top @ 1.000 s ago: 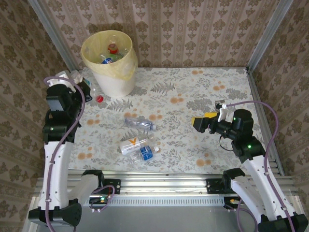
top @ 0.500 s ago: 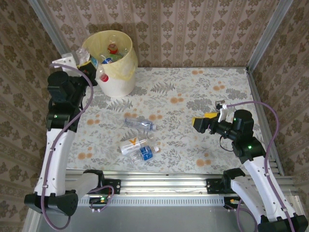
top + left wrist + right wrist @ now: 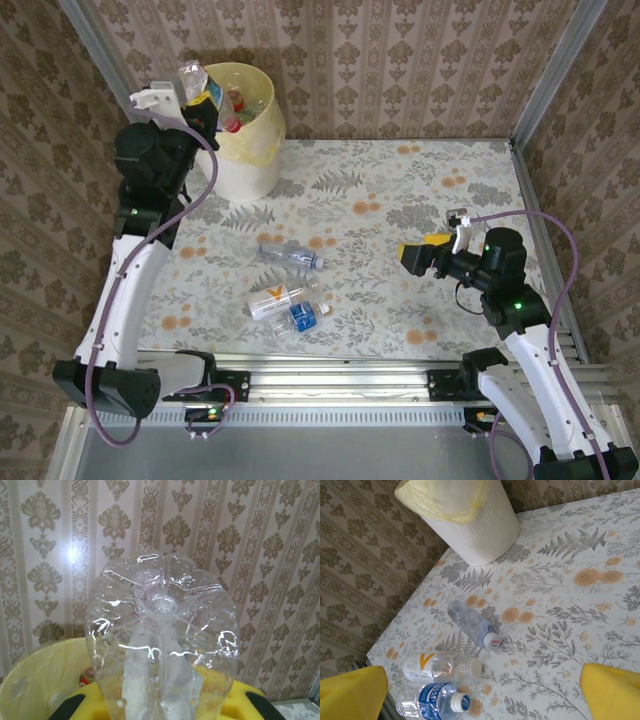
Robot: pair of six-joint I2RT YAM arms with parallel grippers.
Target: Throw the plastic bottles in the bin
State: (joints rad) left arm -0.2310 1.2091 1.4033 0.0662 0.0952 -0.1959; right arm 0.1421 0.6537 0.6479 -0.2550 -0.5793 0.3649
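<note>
Top external view: my left gripper point(image 3: 207, 98) was raised at the far left, clamped shut on a clear bottle point(image 3: 191, 77) that it held at the left rim of the bin point(image 3: 245, 160). The bin stood at the far left of the table point(image 3: 420, 190), and other bottles point(image 3: 235, 98) lay inside it. Three more lay on the table, near and to the left of its middle: a clear crumpled bottle point(image 3: 288, 255), an orange-marked bottle point(image 3: 277, 299) and a blue-labelled bottle point(image 3: 304, 316); the last two were touching. My right gripper point(image 3: 412, 253) hovered over the right side of the table, its jaws spread wide and empty, well apart from all three. Left wrist view: the petal-shaped base of the clear bottle point(image 3: 162, 640) faced the camera between my yellow pads point(image 3: 235, 707), with the bin's bag-lined rim point(image 3: 30, 680) below it and patterned wallpaper point(image 3: 280, 555) behind. Right wrist view: my two yellow fingertips point(image 3: 350, 692) sat in the lower corners with table and two bottles showing between them. The bin point(image 3: 475, 537) stood far, and the three fallen bottles lay near left, the clear crumpled one point(image 3: 470, 622) farthest.
</note>
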